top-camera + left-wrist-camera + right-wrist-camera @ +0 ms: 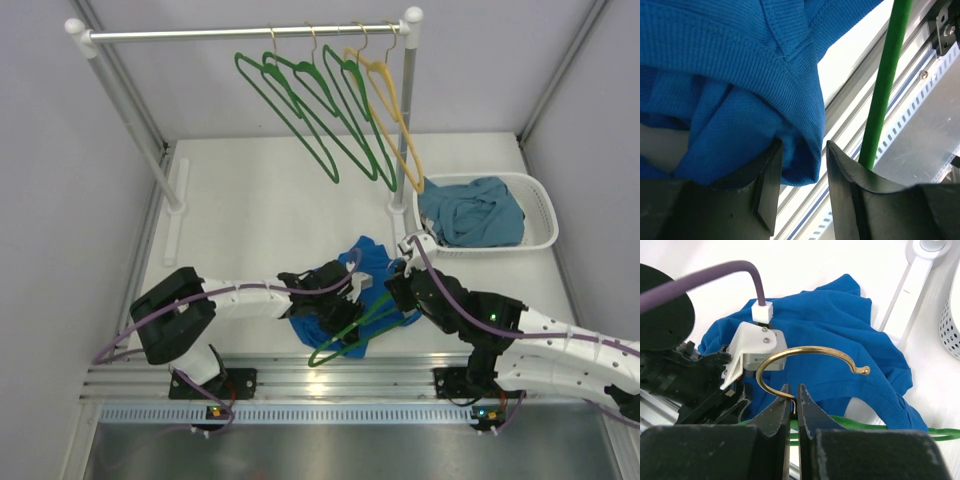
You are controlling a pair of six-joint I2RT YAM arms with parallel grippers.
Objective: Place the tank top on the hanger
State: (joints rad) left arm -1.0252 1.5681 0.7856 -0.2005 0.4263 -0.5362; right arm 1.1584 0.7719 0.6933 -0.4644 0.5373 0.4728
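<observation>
Top external view shows you the bright royal-blue sleeveless fabric tank top [372,262] crumpled on the white table [240,210] between the two arms, near the front edge. The thin green triangular hanger [345,338] with its brass-coloured metal hook is held up by your right gripper, partly over the cloth and partly just in front of it. Your left gripper [345,290] sits over the garment's left side and your right gripper [402,282] is at its right side.

In the right wrist view the right gripper [792,399] has its fingers pressed together on the stem of the brass hook [810,352], with the tank top [840,330] spread out behind it.

In the left wrist view a ribbed fold of the tank top [740,75] hangs down between the fingers of the left gripper [802,170]; you cannot tell whether they pinch it. A green bar of the hanger [885,90] runs just beside the right-hand finger.

Behind, a metal rail [245,33] carries several green hangers [310,100] and one yellow hanger [392,110]. A white basket [545,205] at the right holds a duller teal-blue garment [475,212]
</observation>
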